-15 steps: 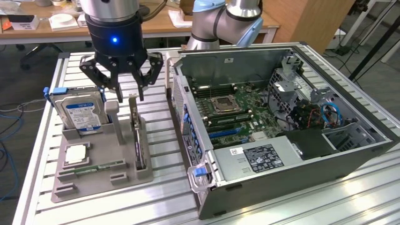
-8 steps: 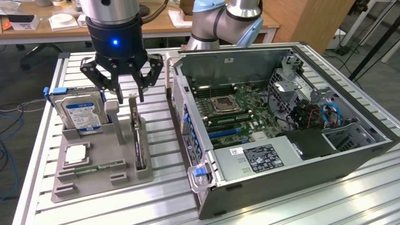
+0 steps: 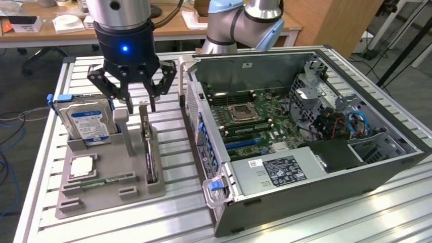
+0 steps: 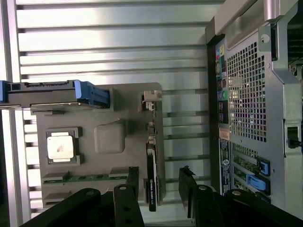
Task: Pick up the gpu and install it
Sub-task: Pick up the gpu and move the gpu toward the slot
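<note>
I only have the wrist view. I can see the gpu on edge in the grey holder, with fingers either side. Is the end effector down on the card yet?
Observer: Not that I can see. In the exterior view the end effector hangs open over the gpu, which stands in its grey holder. Nothing is gripped.
Operator: Is the case open on top?
Observer: Yes. The computer case lies on its side with the open side up, and the motherboard is bare.
Operator: Any slots visible on the board?
Observer: Yes, blue slots show on the board, and no card seems to stand in them.
</note>
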### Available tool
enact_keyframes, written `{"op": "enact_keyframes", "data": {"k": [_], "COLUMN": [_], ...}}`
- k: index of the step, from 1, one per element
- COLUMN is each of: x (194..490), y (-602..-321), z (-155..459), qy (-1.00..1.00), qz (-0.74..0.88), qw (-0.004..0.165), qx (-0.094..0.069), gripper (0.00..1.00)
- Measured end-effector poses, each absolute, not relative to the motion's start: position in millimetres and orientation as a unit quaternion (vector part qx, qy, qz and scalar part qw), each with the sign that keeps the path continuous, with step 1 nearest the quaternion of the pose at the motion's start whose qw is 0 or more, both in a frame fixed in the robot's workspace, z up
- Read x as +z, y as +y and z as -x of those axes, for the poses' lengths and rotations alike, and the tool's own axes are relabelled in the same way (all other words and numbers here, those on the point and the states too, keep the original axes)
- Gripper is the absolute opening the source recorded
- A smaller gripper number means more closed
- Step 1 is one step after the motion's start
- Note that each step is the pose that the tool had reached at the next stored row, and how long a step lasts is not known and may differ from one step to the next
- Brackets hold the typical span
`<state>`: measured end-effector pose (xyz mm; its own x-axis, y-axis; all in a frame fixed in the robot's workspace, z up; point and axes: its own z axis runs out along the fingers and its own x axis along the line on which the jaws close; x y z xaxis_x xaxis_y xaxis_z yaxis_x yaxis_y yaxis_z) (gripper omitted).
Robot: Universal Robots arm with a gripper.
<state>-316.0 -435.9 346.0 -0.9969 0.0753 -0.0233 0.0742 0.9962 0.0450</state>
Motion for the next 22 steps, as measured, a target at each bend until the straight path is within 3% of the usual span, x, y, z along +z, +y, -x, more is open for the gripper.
{"op": "enact_keyframes", "data": {"k": [22], "x": [336.0], "y": [-435.9], "z": [316.0], "qy": [0.999], "qz": [-0.037], "qw": [0.012], "qx": [0.022], "gripper": [0.47]}}
